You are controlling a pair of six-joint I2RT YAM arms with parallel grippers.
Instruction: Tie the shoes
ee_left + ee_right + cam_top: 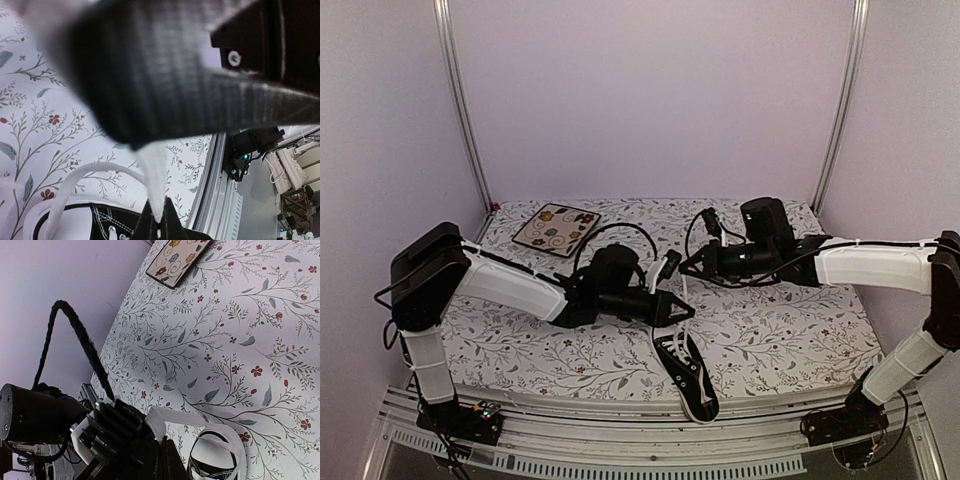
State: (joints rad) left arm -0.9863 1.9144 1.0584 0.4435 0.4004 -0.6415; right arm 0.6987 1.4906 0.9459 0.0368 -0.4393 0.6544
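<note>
The black sneaker (pixel 688 378) with a white sole edge lies near the table's front edge, between the two arms. Just above it my left gripper (pixel 686 311) is shut on a white lace (pixel 152 170), which rises out of its closed fingertips (pixel 158 216) in the left wrist view. The shoe's white-rimmed end (pixel 75 220) shows below a lace loop (pixel 95 172). My right gripper (pixel 686 265) hovers a little farther back, shut on another flat white lace strand (pixel 200 417) that runs to the shoe (pixel 215 462). Its tips (pixel 161 440) sit beside the left gripper's body (pixel 100 435).
A square floral plate (pixel 555 228) lies at the back left of the flower-patterned tablecloth (pixel 790 330). An aluminium rail (pixel 620 440) runs along the near edge, close to the shoe. A black cable (pixel 80 340) loops over the left wrist.
</note>
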